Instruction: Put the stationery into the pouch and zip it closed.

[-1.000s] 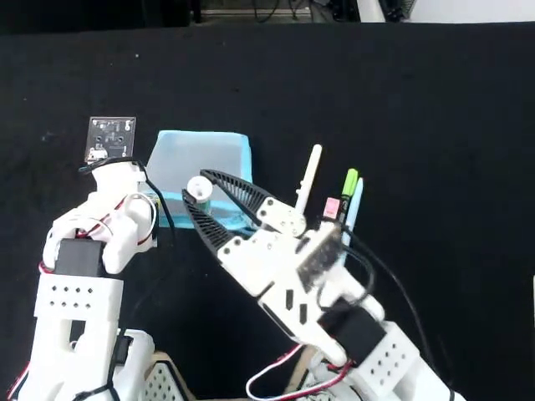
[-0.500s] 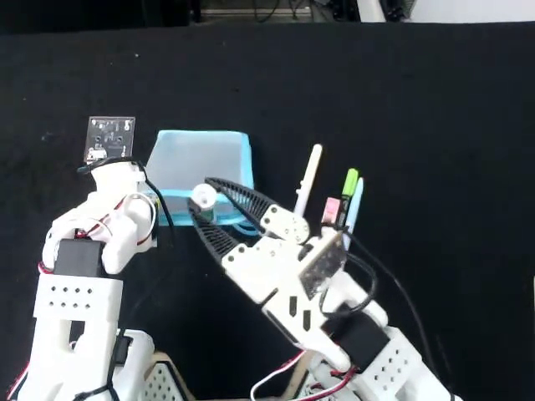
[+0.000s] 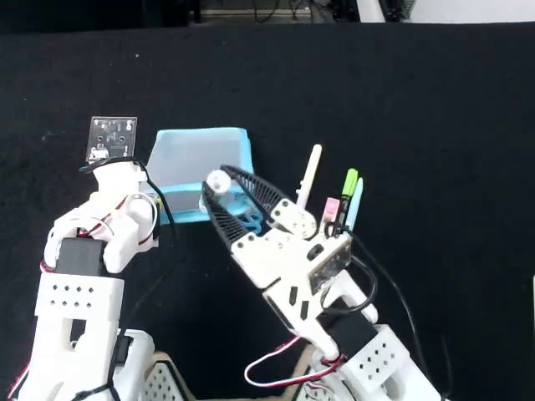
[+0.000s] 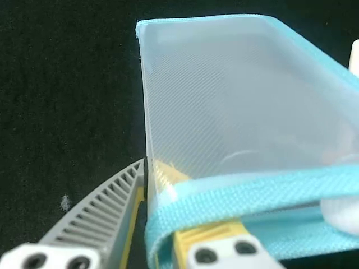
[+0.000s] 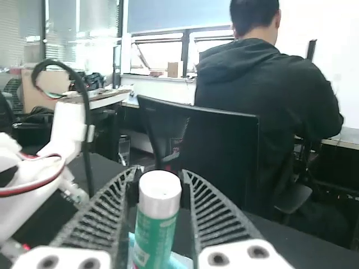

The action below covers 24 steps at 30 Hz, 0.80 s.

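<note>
The light blue translucent pouch [image 3: 196, 154] lies left of centre; its zipper band [image 4: 252, 196] runs along the near edge. My left gripper [image 3: 157, 205] [image 4: 150, 168] is shut on the pouch's near left corner, a grey finger [image 4: 101, 218] outside and a yellow-padded one under the band. My right gripper [image 3: 217, 182] [image 5: 160, 175] is shut on a glue stick [image 5: 157, 224] with a white cap [image 3: 219, 180] and green label, held upright over the pouch's near right edge. A white pen [image 3: 310, 175], green highlighter [image 3: 349, 185], pale blue pen [image 3: 355, 205] and pink eraser [image 3: 331, 208] lie right of the pouch.
A small square black card [image 3: 111, 138] lies just left of the pouch's far corner. The black table [image 3: 418, 109] stretches wide beyond and right of the pens. A seated person and office furniture show in the room behind, away from the table.
My right gripper, still holding the glue stick, has moved a little right and farther, from the pouch's near edge to its near right corner. The left arm and pouch stayed put.
</note>
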Each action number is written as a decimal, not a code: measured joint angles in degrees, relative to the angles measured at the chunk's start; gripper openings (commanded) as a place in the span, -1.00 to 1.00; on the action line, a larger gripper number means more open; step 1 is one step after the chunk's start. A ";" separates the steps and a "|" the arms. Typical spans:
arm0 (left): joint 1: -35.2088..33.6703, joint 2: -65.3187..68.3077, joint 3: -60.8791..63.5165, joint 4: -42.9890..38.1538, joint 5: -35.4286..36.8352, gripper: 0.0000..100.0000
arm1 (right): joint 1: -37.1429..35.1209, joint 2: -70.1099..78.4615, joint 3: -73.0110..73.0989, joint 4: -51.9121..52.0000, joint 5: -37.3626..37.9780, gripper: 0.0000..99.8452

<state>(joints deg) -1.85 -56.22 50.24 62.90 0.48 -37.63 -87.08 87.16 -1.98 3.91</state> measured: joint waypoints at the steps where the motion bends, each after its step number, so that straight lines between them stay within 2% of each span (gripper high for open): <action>1: 0.00 0.00 0.00 0.00 0.00 -0.93 | 0.18 0.00 0.00 -0.26 0.00 -0.98; 10: 0.00 0.00 0.00 0.00 0.00 -0.93 | 0.35 0.00 0.00 -0.62 0.44 -0.98; 19: 0.00 0.18 0.00 -0.09 0.00 -0.93 | -1.58 15.56 -7.56 -1.23 9.67 -0.98; 24: 0.00 0.26 0.00 -0.09 0.00 -0.93 | -2.02 14.07 -7.82 -0.09 10.37 -0.98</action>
<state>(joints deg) -1.85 -55.96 50.24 62.81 0.48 -39.65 -73.01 79.34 -2.07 14.29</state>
